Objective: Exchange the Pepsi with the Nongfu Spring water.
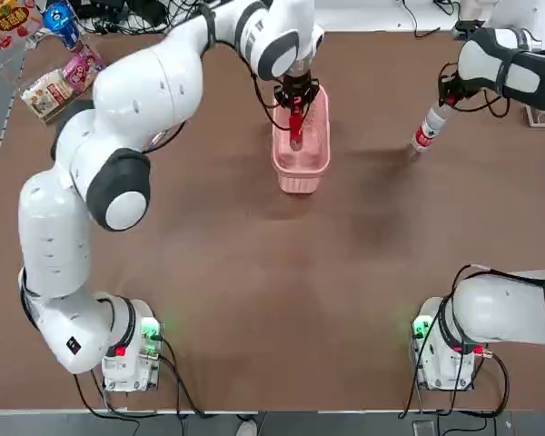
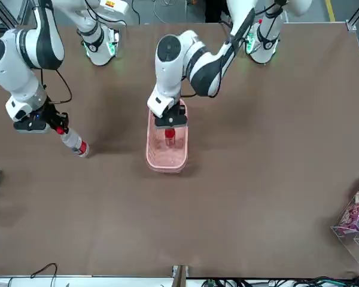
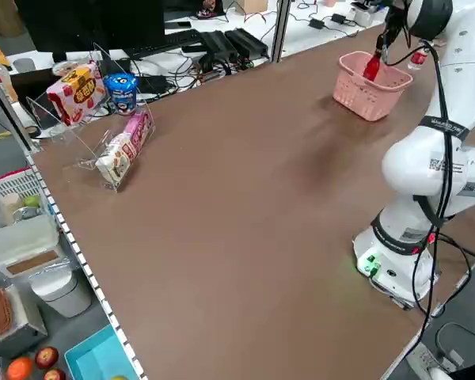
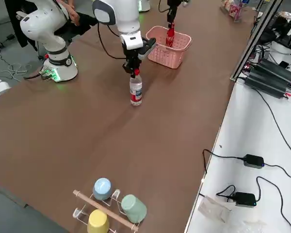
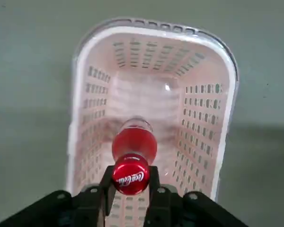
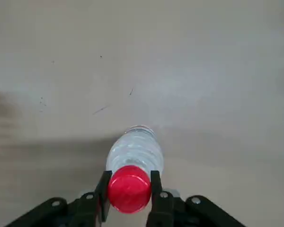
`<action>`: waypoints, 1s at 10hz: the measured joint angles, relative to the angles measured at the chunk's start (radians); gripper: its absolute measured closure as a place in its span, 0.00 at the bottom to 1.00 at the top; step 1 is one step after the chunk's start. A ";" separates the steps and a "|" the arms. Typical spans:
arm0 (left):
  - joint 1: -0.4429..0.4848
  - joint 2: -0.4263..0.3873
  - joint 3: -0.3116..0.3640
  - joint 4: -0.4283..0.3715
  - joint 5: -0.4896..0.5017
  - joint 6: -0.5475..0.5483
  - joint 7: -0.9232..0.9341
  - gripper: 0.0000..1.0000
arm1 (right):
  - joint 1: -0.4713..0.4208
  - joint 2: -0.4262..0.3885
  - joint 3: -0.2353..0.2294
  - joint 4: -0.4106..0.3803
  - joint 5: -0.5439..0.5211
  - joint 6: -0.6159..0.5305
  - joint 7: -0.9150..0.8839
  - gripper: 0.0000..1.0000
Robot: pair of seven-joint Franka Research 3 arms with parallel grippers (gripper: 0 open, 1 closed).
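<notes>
Left gripper [image 5: 130, 189] is pinching the red bottle [image 1: 296, 121] by its cap, upright inside the pink basket [image 1: 301, 173]; right gripper [image 6: 129, 194] is clamped on the water bottle [image 4: 136, 91] cap, bottle upright on the table [image 1: 254, 291], well apart from the basket.

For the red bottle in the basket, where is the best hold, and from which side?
At the neck just under the cap, coming straight down. The Coca-Cola stands upright inside the pink basket, whose walls block a side approach, leaving only the top free. The left gripper already pinches it there, as the right gripper does the water.
</notes>
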 joint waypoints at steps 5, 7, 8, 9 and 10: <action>0.079 -0.211 0.001 0.006 -0.032 -0.142 -0.004 0.69 | 0.076 -0.004 0.004 0.094 0.001 -0.144 0.010 0.63; 0.135 -0.253 0.002 0.000 -0.032 -0.237 0.024 0.69 | 0.152 -0.011 0.006 0.175 0.004 -0.244 0.064 0.63; 0.178 -0.264 0.002 -0.008 -0.032 -0.275 0.065 0.69 | 0.199 -0.015 0.008 0.205 0.005 -0.276 0.106 0.63; 0.226 -0.272 0.002 -0.027 -0.032 -0.296 0.116 0.69 | 0.246 -0.016 0.009 0.227 0.007 -0.297 0.153 0.63; 0.273 -0.286 0.002 -0.071 -0.031 -0.300 0.177 0.69 | 0.297 -0.017 0.010 0.250 0.008 -0.322 0.204 0.63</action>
